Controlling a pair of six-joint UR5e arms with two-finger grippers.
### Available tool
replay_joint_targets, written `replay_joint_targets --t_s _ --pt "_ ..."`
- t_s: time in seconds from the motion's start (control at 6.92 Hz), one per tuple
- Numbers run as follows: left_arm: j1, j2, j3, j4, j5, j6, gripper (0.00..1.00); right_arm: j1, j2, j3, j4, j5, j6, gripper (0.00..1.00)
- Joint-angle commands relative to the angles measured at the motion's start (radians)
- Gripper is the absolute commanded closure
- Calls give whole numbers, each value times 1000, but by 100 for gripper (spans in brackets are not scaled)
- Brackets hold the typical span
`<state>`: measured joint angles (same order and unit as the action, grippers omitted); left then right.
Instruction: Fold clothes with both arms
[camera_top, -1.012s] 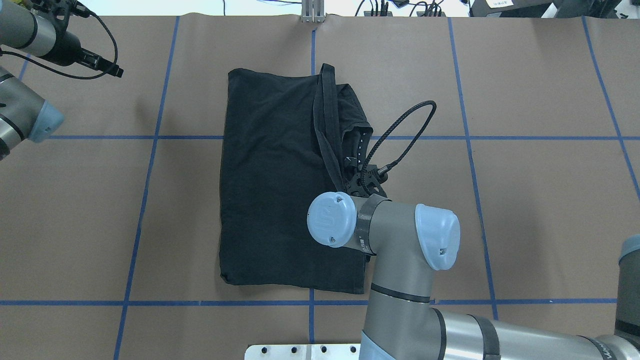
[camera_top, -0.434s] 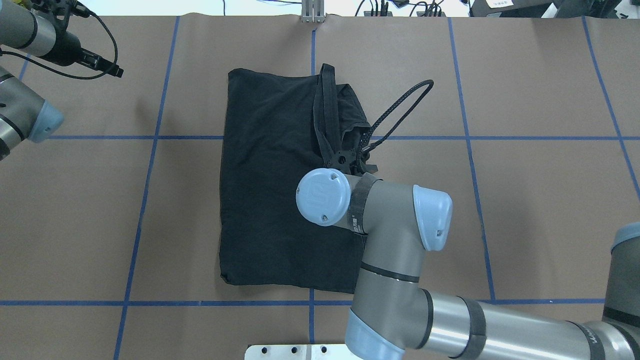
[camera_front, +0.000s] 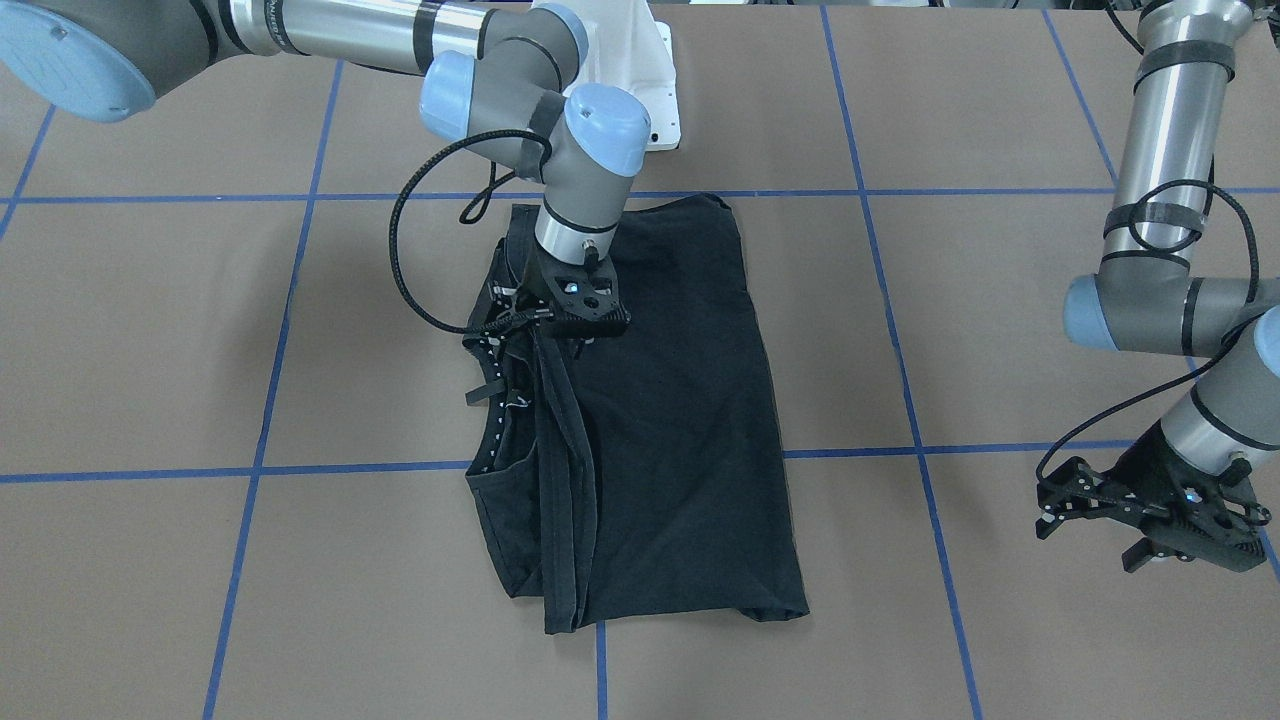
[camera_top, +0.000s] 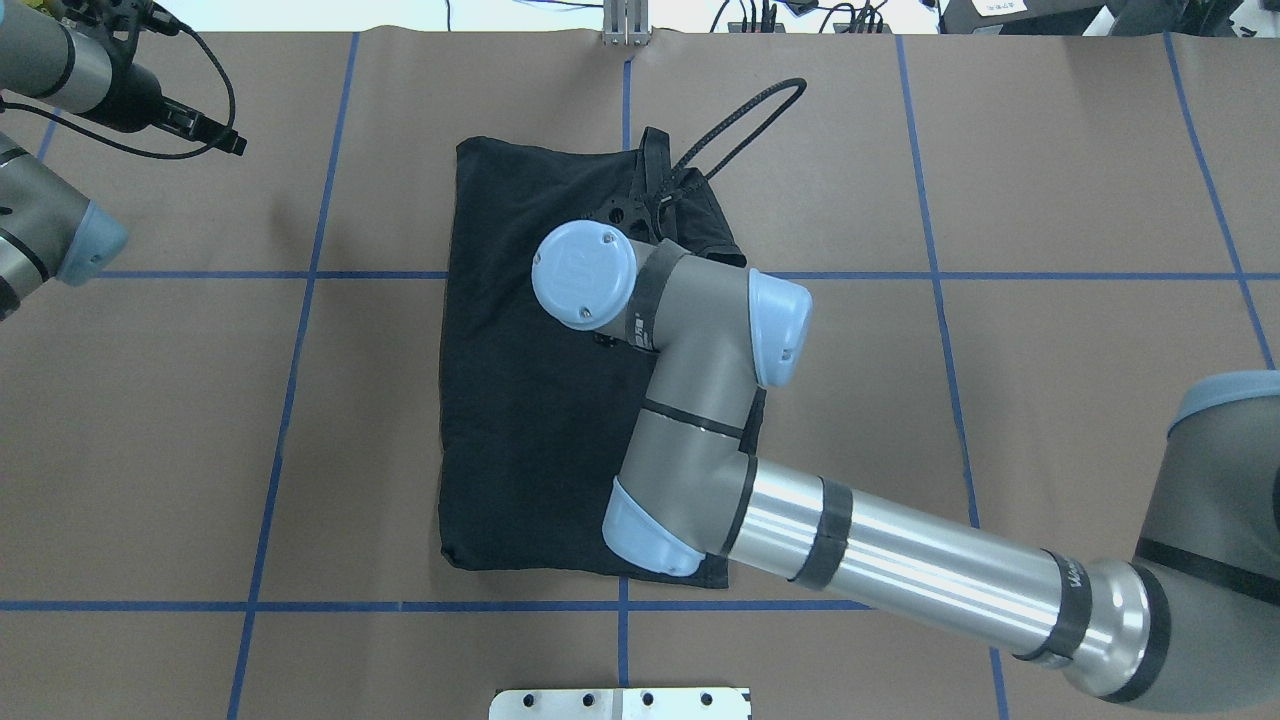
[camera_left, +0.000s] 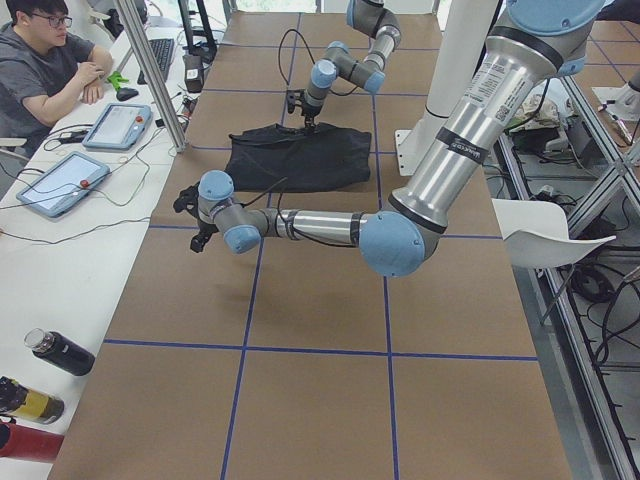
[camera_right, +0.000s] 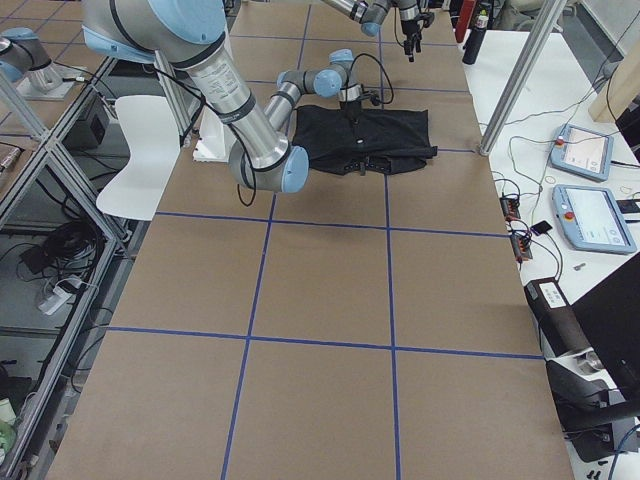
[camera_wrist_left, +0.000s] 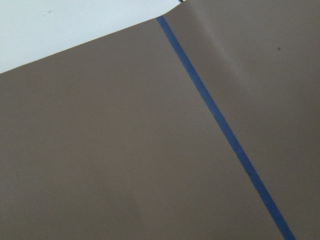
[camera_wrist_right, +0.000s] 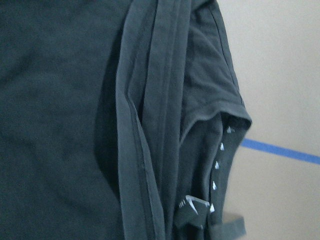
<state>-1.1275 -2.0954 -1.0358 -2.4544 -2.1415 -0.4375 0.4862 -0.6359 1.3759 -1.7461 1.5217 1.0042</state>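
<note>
The black T-shirt (camera_front: 680, 420) lies folded, plain side up, mid-table on brown paper (camera_front: 1000, 330) gridded with blue tape (camera_front: 350, 467). Overhead, the right arm's wrist (camera_top: 585, 275) hides the right gripper (camera_front: 495, 360). The front view shows it at the shirt's bunched sleeve edge, and it is open. The left gripper (camera_front: 1060, 505) hovers well aside, also open. The left side view adds a seated person (camera_left: 45, 70) by tablets (camera_left: 60, 185). Arm lettering is illegible.

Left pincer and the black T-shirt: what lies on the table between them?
No object lies there. In the front-facing view, only the bare brown table cover, crossed by blue tape lines, separates the left pincer from the T-shirt.
</note>
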Motion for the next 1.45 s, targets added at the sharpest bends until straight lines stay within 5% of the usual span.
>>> replay_joint_targets --t_s 0.0,0.72,1.3 --pt "0 0 -1 0 0 0 0 47 56 -177 188 3 -6 0" --pt "0 0 0 0 0 0 0 75 84 -297 212 2 -88 0" --pt "0 0 0 0 0 0 0 162 -5 -264 186 40 -274 0"
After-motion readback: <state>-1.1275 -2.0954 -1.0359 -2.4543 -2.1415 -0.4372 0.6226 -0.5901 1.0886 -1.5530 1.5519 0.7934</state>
